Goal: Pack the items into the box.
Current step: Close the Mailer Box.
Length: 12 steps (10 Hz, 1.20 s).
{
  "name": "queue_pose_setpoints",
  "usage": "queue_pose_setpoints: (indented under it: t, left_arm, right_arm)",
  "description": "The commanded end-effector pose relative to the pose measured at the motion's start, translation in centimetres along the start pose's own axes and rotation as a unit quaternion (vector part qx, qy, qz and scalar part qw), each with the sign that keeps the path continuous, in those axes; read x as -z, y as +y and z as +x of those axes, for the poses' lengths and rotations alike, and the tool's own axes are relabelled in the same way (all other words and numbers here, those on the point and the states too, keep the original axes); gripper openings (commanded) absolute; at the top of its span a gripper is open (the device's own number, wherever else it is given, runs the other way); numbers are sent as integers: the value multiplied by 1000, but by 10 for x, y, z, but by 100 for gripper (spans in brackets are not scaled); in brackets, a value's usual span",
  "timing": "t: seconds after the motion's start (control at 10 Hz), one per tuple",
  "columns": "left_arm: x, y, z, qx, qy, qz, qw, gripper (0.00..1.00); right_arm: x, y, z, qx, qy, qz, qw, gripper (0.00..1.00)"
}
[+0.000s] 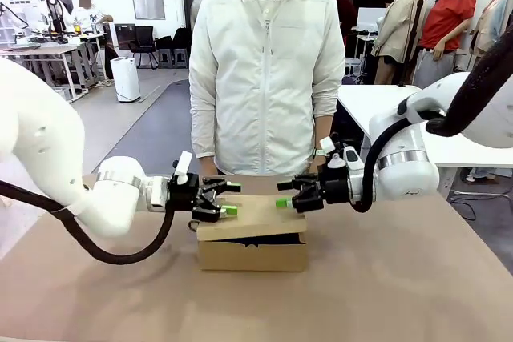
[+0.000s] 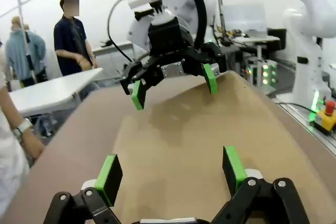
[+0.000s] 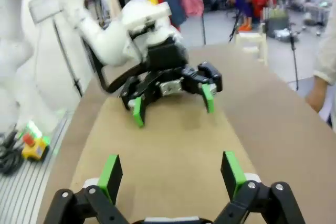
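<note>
The brown cardboard box (image 1: pixel 252 255) stands mid-table with its lid flap (image 1: pixel 258 214) lowered almost flat. A thin dark slit shows under the lid's front edge; the items are hidden beneath it. My left gripper (image 1: pixel 231 198) hovers open over the lid's left end, and my right gripper (image 1: pixel 282 195) hovers open over its right end, fingertips facing each other a short gap apart. In the left wrist view my own left gripper (image 2: pixel 170 170) spans the lid (image 2: pixel 173 140), with the right gripper (image 2: pixel 174 86) opposite. The right wrist view mirrors this: right gripper (image 3: pixel 170 174), lid (image 3: pixel 168 140), left gripper (image 3: pixel 172 104). Nothing is held.
A person in a white jacket (image 1: pixel 268 78) stands at the far edge right behind the box, a hand (image 2: pixel 26 140) with a wristwatch resting near the table. The brown tabletop (image 1: pixel 401 286) lies bare around the box. A red stop button (image 2: pixel 328 109) sits off the table's side.
</note>
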<state>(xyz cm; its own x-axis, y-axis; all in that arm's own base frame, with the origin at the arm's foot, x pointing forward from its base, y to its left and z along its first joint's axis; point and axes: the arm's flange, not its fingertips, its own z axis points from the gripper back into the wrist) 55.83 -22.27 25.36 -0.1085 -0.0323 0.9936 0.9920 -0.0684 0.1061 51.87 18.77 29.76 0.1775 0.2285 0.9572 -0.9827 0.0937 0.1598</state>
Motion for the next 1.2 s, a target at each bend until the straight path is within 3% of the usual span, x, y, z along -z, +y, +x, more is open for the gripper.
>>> queue_pose_setpoints:
  t: [0.0,0.2,0.4,0.8,1.1]
  left_arm:
    - [-8,2,-1,5,18,-10,1000,100]
    - [-10,-7,-5,17,55,-14,998,100]
    - [-15,-9,-1,24,52,-2,998,100]
    - [-17,-11,5,32,61,-13,998,100]
    - [-26,-12,30,53,57,-9,997,100]
  right_arm:
    - [2,7,-10,-35,36,14,999,100]
    - [7,12,-26,-41,57,1,998,100]
    - [16,10,-39,-30,74,-8,997,100]
    - [12,7,-37,-33,56,-1,998,100]
    - [-1,6,-14,-46,22,-3,999,100]
